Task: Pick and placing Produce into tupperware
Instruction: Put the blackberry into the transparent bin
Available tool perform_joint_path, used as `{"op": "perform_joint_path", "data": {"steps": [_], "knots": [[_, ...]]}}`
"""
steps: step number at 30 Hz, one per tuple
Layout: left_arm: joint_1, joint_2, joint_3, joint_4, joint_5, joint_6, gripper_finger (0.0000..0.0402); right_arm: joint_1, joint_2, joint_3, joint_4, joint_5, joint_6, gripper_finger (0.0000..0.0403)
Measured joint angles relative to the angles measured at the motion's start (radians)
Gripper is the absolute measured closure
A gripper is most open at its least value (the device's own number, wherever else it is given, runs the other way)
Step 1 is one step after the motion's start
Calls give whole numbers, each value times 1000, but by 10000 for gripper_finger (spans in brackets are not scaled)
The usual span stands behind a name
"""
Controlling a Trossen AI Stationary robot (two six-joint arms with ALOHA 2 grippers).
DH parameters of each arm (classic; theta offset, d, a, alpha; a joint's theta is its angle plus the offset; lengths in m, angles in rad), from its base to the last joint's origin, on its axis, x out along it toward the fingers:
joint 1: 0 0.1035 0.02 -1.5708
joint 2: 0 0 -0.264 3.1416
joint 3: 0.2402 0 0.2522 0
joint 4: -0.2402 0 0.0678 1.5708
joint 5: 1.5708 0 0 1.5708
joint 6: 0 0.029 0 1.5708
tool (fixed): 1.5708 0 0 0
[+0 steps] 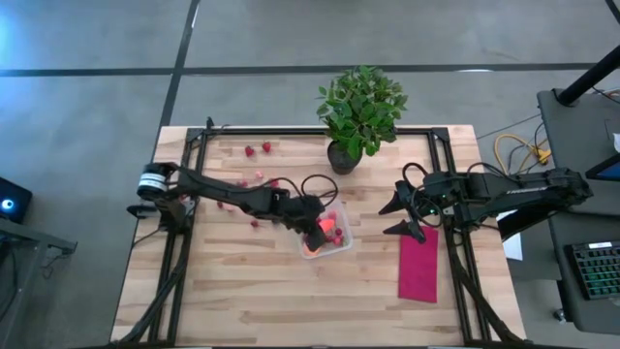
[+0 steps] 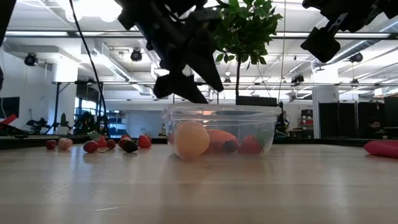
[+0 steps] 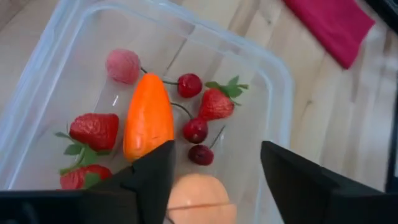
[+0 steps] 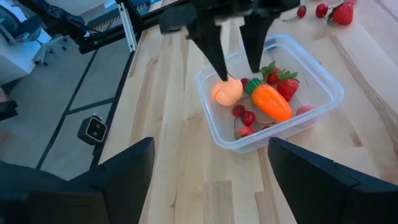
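Note:
The clear tupperware (image 1: 341, 247) stands mid-table. On its floor lie a round peach-orange fruit (image 2: 191, 140), an orange carrot (image 3: 148, 115), strawberries (image 3: 217, 104) and small dark-red cherries (image 3: 195, 130). My left gripper (image 4: 238, 73) hangs open just above the container, pointing down at a slant. Its fingers stand on either side of the peach fruit (image 3: 199, 199) and above it, apart from it. My right gripper (image 1: 390, 219) waits open above the table's right part, with nothing between its fingers. More strawberries (image 1: 257, 149) lie loose on the far left of the table.
A leafy potted plant (image 1: 360, 111) stands at the far edge behind the container. A red cloth (image 1: 418, 267) lies flat at the right, under and in front of my right arm. Loose fruit (image 2: 93, 145) is scattered left of the container. Bare wood lies toward the near edge.

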State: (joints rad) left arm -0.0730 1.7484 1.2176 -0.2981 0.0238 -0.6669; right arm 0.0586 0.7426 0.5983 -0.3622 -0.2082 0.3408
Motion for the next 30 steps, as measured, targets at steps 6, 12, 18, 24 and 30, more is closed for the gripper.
{"op": "perform_joint_path", "data": {"steps": [6,12,18,24,30], "knots": [[-53,-96,4,-174,-7,27,169,0,0,0,0,0,0,95],[-111,-186,3,-483,-153,19,186,0,0,0,0,0,0,92],[-108,-215,-69,-454,-192,105,196,0,0,0,0,0,0,96],[-77,-212,-242,-322,-181,187,199,0,0,0,0,0,0,90],[-77,-290,-368,-156,-181,281,199,0,0,0,0,0,0,93]]}}
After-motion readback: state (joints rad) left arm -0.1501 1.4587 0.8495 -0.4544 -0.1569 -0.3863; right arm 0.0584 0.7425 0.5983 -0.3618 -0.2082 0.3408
